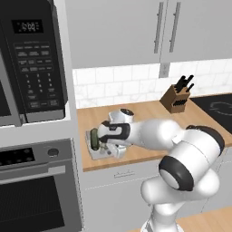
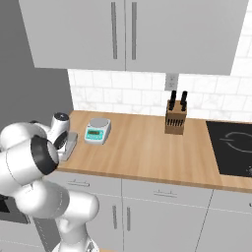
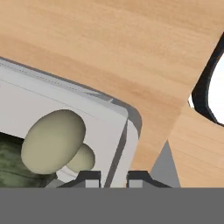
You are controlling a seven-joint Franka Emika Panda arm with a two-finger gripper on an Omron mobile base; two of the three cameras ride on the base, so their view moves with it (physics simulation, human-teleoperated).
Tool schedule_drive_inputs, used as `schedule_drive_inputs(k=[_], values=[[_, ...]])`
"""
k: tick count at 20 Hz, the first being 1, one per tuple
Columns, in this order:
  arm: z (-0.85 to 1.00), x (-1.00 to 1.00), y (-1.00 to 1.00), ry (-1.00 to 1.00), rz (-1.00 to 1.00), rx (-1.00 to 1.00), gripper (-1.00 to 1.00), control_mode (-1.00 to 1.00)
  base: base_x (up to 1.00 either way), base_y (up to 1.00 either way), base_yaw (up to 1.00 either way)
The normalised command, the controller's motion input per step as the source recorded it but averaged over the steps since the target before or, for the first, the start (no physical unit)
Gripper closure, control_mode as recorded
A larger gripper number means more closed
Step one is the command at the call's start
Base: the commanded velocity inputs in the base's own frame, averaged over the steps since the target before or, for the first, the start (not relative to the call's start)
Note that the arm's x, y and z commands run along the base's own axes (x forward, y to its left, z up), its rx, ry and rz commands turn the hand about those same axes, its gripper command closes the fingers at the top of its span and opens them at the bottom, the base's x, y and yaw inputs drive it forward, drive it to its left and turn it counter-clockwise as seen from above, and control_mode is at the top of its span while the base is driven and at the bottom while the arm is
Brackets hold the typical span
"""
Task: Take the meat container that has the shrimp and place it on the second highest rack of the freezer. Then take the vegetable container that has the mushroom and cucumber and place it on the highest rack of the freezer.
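With the beige capped mushroom (image 3: 54, 141) just left of its nearly closed fingers (image 3: 87, 177), the gripper (image 3: 113, 177) pinches the pale grey vegetable container's (image 3: 124, 127) wall, so lifting toward the freezer likely comes next.

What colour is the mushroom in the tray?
Pale beige-tan; the mushroom shows best in the hand view.

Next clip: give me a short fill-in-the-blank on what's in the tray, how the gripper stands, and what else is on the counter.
1. In the hand view, the pale capped thing in the white tray is a ____.
2. The gripper has its fingertips on either side of the tray's ____.
3. The dark green thing in the tray is a ____.
4. The wooden knife block stands on the ____.

Missing words: mushroom; wall; cucumber; counter
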Motion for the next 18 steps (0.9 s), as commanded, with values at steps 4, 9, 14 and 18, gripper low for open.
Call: schedule_drive_inputs(k=[4,9,14,18], values=[[0.81,-0.28,-0.38,0.00,0.00,0.03,1.00,-1.00,0.00,0.00,0.00],[1.00,-0.30,-0.46,0.00,-0.01,0.01,1.00,-1.00,0.00,0.00,0.00],[0.90,-0.74,-0.68,0.01,-0.10,0.00,1.00,-1.00,0.00,0.00,0.00],[0.53,-0.89,-0.90,0.00,-0.22,-0.03,1.00,-1.00,0.00,0.00,0.00]])
